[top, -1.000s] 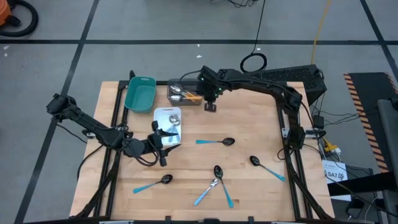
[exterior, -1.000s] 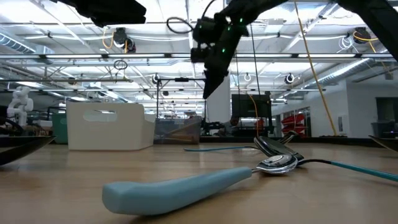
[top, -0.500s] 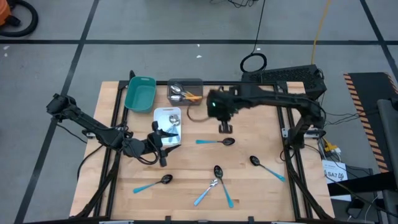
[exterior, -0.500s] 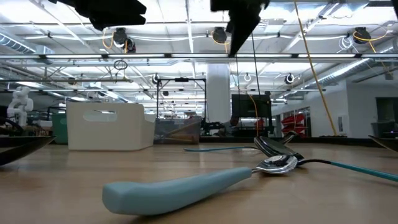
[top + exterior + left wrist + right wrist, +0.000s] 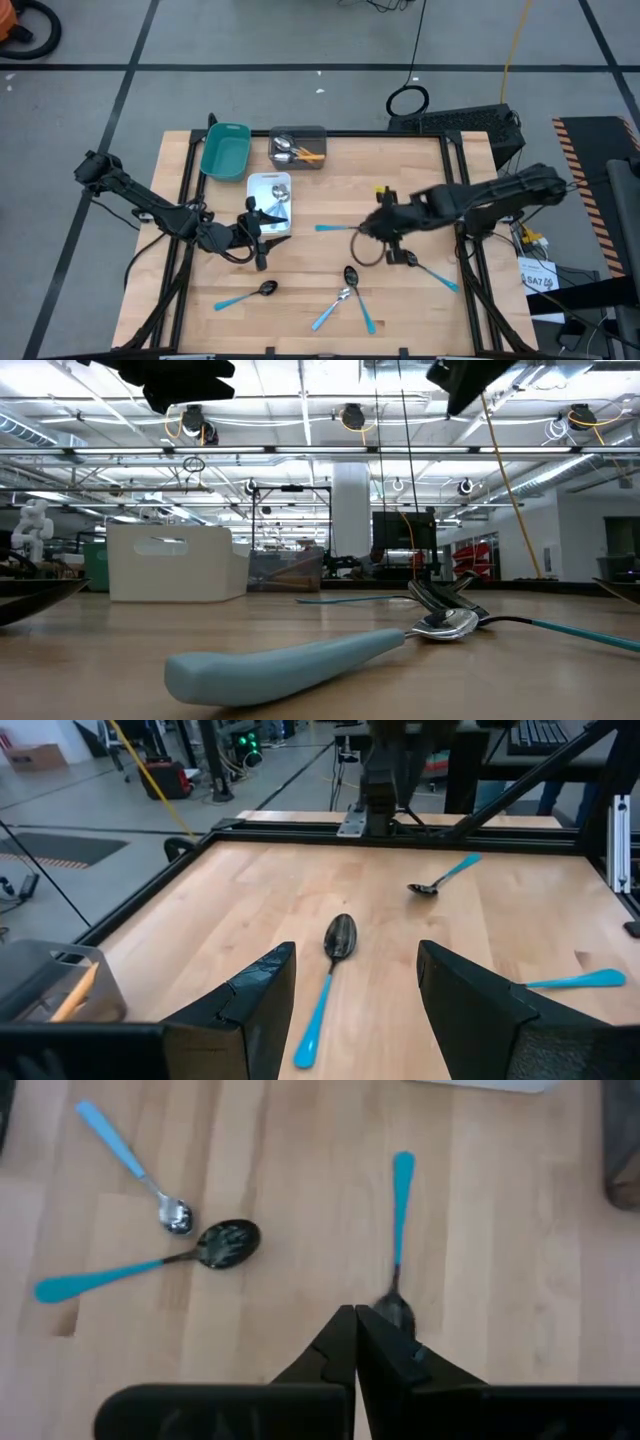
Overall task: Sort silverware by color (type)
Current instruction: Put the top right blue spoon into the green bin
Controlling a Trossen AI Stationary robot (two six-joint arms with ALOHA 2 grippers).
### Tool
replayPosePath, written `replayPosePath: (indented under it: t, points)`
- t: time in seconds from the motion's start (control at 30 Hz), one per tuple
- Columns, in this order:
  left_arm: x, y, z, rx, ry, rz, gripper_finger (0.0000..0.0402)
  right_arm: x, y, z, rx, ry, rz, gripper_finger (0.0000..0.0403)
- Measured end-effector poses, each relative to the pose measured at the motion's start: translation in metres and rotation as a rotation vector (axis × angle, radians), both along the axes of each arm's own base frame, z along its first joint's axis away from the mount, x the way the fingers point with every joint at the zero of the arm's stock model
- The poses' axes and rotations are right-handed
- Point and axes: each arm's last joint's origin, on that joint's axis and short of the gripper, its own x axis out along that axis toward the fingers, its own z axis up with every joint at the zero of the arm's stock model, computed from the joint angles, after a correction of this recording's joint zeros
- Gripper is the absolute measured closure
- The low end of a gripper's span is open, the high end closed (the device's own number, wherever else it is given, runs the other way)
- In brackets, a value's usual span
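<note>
One camera hangs overhead, looking straight down on the whole pale wooden table. Another sits at tabletop level, close behind a thick light-blue plastic handle, facing the room. Each wrist camera looks past its own fingers; both catch the black-bowled, blue-handled spoon mid-table.
</note>
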Motion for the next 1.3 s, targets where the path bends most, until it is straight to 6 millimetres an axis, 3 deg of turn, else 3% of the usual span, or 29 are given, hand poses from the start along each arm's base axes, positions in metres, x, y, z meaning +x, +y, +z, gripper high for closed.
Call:
replayPosePath:
  t: [0.23, 0.53, 0.93, 1.3]
  points:
    - [0.0, 0.0, 0.0, -0.013, -0.004, 0.003, 0.0192, -0.016, 0.013, -0.04, -0.056, -0.145, -0.01, 0.0402]
    - [0.002, -0.001, -0.002, -0.021, 0.0, 0.006, 0.0192, -0.012, 0.016, -0.085, -0.049, -0.32, 0.048, 0.0402]
    - [0.015, -0.002, -0.024, 0.016, 0.082, 0.029, 0.0192, -0.015, 0.014, -0.107, -0.032, -0.374, 0.04, 0.0402]
    - [0.017, 0.003, -0.024, 0.004, 0.08, 0.051, 0.0192, -0.018, 0.01, -0.128, -0.061, -0.309, -0.074, 0.0402]
